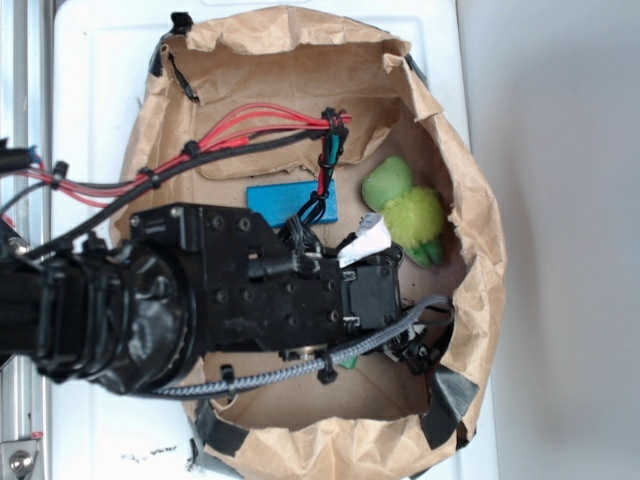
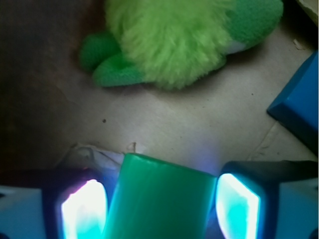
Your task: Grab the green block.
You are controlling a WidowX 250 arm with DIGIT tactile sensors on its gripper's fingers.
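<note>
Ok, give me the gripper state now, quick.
Gripper: jaws open, one on either side of the green block, with a small gap showing on each side; not yet clamped.

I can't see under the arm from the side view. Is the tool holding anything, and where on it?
The green block sits between the two pads of the tool, flanked on its long sides. Whether they press it yet cannot be told.

We see crumpled matt brown paper bag walls [image 1: 470, 215], rough cardboard floor [image 2: 189, 124], fuzzy plush toy [image 2: 174, 40], smooth, slightly glossy plastic-looking green block [image 2: 159, 199], smooth blue block [image 2: 299, 107]. Tool [image 2: 159, 206] pads [image 2: 237, 206] look glossy; arm housing [image 1: 250, 290] matt black.
</note>
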